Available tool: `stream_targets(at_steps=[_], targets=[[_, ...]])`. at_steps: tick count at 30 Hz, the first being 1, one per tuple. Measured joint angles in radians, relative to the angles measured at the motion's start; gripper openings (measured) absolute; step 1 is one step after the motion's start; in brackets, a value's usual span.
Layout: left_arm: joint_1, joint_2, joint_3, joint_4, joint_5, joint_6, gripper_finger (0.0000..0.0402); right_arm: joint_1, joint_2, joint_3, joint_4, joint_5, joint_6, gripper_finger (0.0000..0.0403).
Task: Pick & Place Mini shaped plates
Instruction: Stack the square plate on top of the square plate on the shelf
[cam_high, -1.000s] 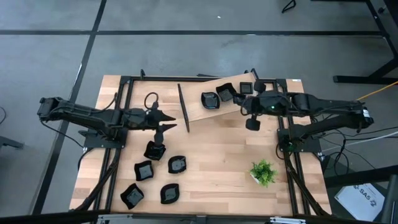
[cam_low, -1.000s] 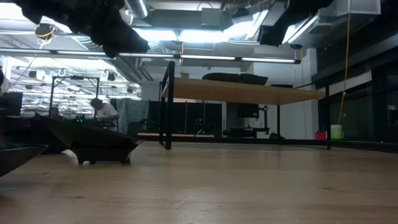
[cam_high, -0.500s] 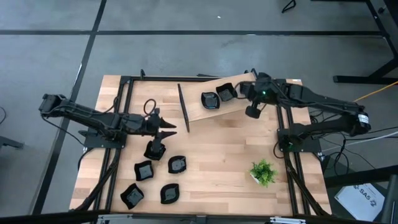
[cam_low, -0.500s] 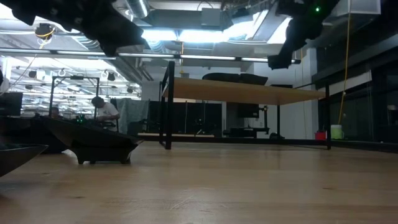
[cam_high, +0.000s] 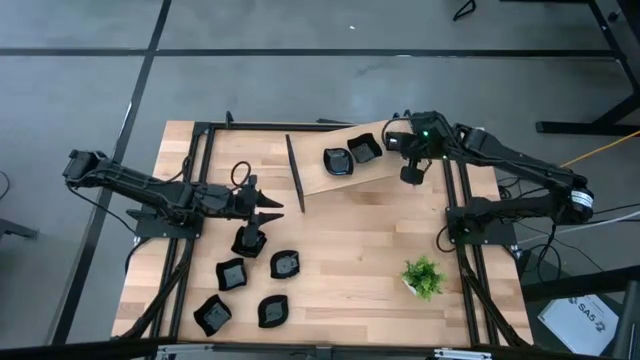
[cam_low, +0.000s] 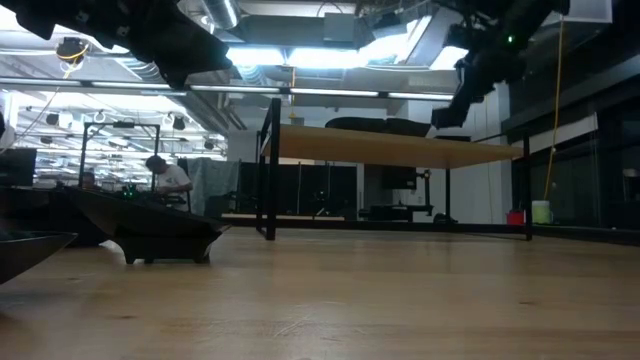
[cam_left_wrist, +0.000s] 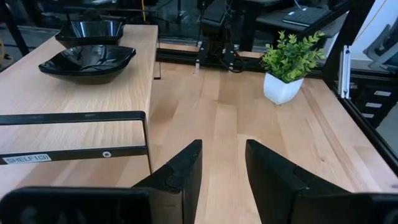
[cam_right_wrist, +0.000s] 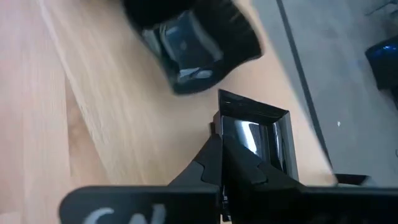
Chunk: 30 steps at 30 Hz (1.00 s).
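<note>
High view: the right gripper (cam_high: 410, 176), clenched on a small glossy black square plate (cam_right_wrist: 258, 142), hangs at the right end of the raised light wooden shelf (cam_high: 385, 172), beside two black dishes (cam_high: 350, 155). Best lowered flat onto bare shelf, clear of them. Left gripper (cam_high: 271, 205) hangs released near the table's left.

Two black plates (cam_high: 350, 155) on shelf (glossy); five (cam_high: 248, 280) on table.

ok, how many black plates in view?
8. Five black plates sit on the table at its left front. Two are on the raised shelf. One is in the right gripper. That arm may hide more.
</note>
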Motion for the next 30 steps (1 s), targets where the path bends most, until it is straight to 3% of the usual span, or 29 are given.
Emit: stream_targets(at_steps=[6, 13, 30], targets=[[0.000, 0.000, 0.000, 0.000, 0.000, 0.000, 0.0116, -0.025, 0.001, -0.093, 0.101, 0.001, -0.111, 0.0005], [0.000, 0.000, 0.000, 0.000, 0.000, 0.000, 0.0116, -0.054, 0.001, -0.101, 0.127, 0.009, -0.155, 0.0012], [0.000, 0.000, 0.000, -0.001, 0.001, -0.001, 0.0120, -0.070, 0.001, -0.094, 0.111, 0.008, -0.118, 0.0126]])
